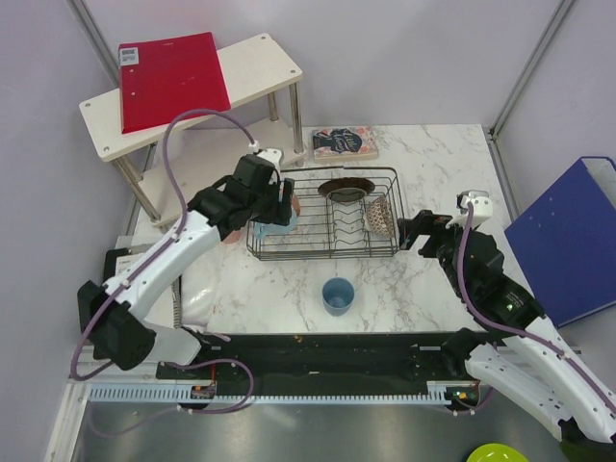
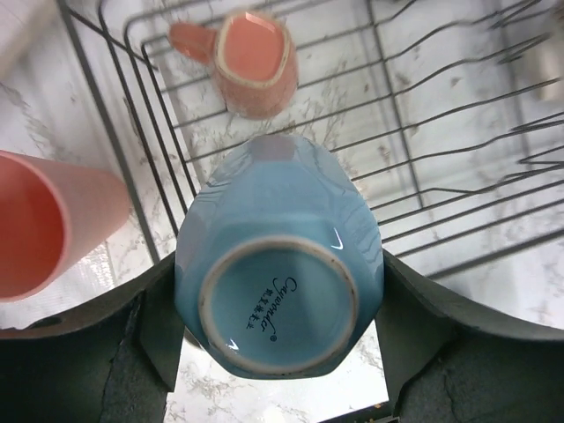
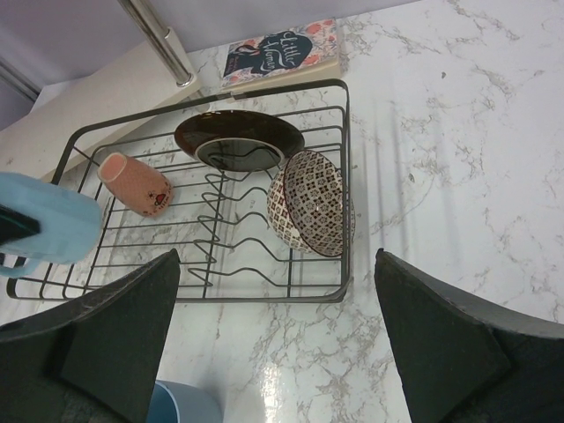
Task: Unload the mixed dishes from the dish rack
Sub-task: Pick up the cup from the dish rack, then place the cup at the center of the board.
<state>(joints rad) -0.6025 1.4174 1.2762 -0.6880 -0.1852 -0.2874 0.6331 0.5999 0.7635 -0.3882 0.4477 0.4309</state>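
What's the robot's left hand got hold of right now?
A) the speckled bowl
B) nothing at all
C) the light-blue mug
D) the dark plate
C: the left hand has a finger pressed on each side of the light-blue mug, while the red-speckled bowl and dark plate sit in the dish rack.

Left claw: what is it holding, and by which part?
The left claw holds the light-blue mug by the two sides of its body, base toward the wrist camera. The right claw is open and empty.
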